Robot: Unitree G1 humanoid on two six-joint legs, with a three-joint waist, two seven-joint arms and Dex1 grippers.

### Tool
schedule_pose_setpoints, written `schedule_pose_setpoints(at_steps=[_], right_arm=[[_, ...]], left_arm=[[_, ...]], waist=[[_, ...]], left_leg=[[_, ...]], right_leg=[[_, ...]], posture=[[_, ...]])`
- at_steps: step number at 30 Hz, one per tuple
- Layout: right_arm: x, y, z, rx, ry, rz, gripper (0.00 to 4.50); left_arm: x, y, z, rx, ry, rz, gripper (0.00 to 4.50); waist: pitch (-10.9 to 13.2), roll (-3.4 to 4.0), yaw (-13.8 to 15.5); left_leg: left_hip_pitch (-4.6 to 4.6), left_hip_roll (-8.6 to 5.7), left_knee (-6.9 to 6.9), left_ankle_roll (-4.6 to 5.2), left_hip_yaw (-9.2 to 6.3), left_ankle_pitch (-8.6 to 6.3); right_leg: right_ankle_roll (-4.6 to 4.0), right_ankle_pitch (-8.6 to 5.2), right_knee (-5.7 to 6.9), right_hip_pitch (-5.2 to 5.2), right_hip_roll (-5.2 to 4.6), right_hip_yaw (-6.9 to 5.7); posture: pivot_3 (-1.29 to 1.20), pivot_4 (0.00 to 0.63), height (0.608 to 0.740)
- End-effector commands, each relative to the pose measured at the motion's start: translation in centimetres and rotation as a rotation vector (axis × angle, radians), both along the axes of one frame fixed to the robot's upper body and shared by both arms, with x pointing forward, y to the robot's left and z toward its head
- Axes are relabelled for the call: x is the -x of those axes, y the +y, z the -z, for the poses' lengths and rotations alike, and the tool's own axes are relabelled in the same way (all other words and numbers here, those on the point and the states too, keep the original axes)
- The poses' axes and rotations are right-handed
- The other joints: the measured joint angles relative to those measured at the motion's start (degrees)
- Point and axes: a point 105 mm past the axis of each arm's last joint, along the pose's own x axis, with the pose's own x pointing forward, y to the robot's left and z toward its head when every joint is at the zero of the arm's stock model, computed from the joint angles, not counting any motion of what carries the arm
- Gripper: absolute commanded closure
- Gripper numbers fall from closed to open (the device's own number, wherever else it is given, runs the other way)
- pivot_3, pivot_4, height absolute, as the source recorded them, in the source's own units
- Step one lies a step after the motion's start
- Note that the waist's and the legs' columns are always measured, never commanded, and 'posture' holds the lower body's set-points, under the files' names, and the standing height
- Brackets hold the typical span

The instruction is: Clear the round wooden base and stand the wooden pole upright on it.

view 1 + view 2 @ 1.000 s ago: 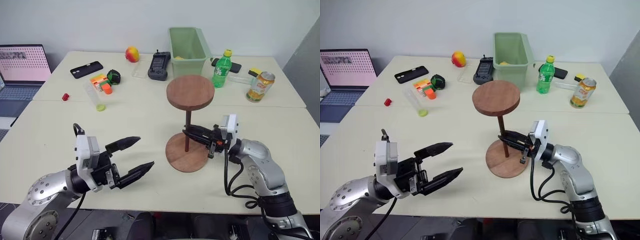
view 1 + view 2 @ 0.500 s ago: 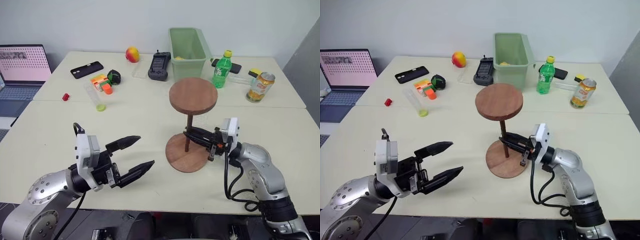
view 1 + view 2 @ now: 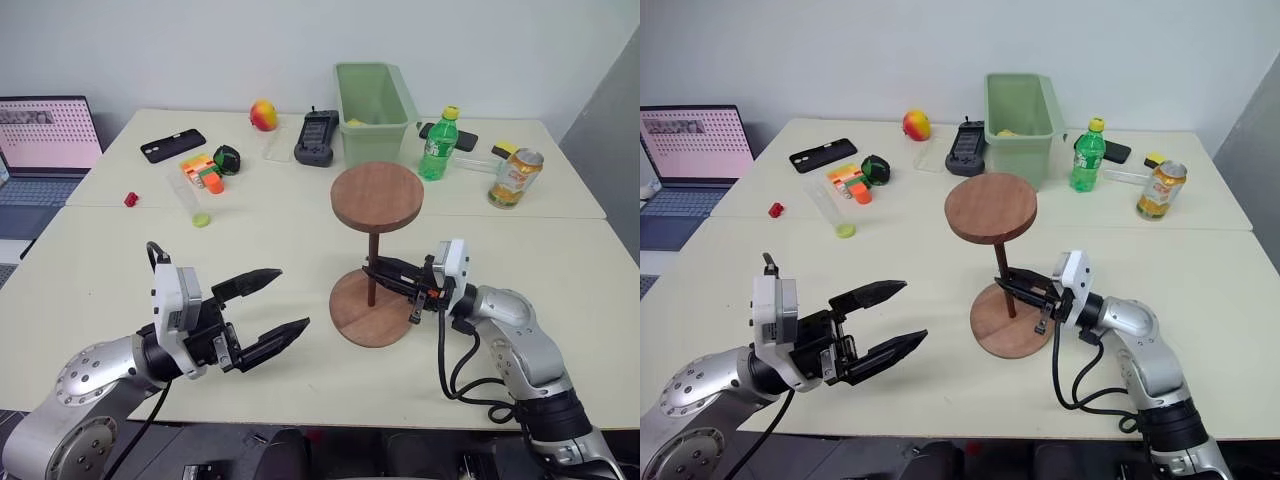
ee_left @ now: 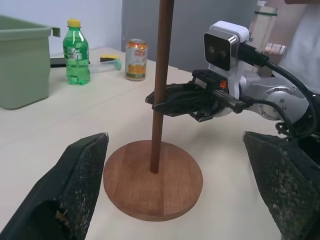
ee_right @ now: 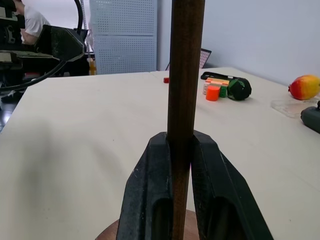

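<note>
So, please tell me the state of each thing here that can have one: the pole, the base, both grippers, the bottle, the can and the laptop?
wooden pole: upright, disc end up, foot on the base.
round wooden base: flat on the table, bearing just the pole.
right gripper: shut on the pole.
left gripper: open, empty.
green bottle: upright, capped.
can: upright.
laptop: open, screen lit.

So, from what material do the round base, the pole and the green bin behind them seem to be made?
The round wooden base looks like wood with a smooth reddish-brown finish; faint grain shows in the left wrist view. The wooden pole is darker brown, probably stained wood, with a reddish disc on top. The green bin seems to be matte plastic, judging by its thin, even walls.
</note>
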Motion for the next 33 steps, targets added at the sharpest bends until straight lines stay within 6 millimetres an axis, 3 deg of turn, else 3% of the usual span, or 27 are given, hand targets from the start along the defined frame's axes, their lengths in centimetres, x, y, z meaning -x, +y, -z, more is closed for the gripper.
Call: schedule_pose_setpoints(at_steps=[1, 11, 21, 27, 33], right_arm=[[0.7, -1.4, 5.2, 0.155, 0.204, 0.024, 4.32], [1.2, -1.7, 5.1, 0.206, 0.274, 0.002, 4.32], [0.2, -0.9, 4.5, 0.142, 0.26, 0.037, 4.32], [0.5, -1.2, 5.3, 0.165, 0.274, 0.037, 4.32], [0.5, -1.0, 4.5, 0.148, 0.246, 0.033, 4.32]], left_arm=[[0.5, -0.5, -0.7, 0.002, -0.029, 0.029, 0.0], [0.7, -0.5, -0.6, 0.006, -0.027, 0.026, 0.0], [0.7, -0.5, -0.6, 0.01, -0.032, 0.021, 0.0], [0.7, -0.4, -0.6, 0.009, -0.032, 0.02, 0.0], [0.6, -0.4, -0.7, 0.009, -0.032, 0.022, 0.0]], waist=[[-0.2, 0.04, 0.0], [-0.7, -0.07, 0.1], [-0.7, -0.04, 0.0], [-0.7, -0.04, 0.0], [-0.7, -0.04, 0.0]], left_leg=[[0.0, 0.0, -0.01, 0.0, -0.03, 0.0], [0.78, -0.01, -0.21, 0.01, -0.14, -0.03], [0.82, 0.01, -0.23, 0.01, -0.13, -0.05], [0.82, 0.02, -0.24, 0.0, -0.13, -0.06], [0.82, 0.02, -0.26, 0.0, -0.13, -0.06]], right_leg=[[0.0, 0.0, -0.05, 0.03, 0.0, 0.0], [-0.11, -0.1, -0.38, 0.94, 0.0, 0.0], [-0.13, -0.14, -0.38, 0.95, -0.02, 0.03], [-0.15, -0.15, -0.38, 0.95, -0.03, 0.02], [-0.16, -0.18, -0.39, 0.94, -0.03, 0.03]], posture=[[0.0, 0.15, 0.74], [0.0, 0.15, 0.74], [0.0, 0.15, 0.74], [0.0, 0.15, 0.74], [0.0, 0.15, 0.74]])
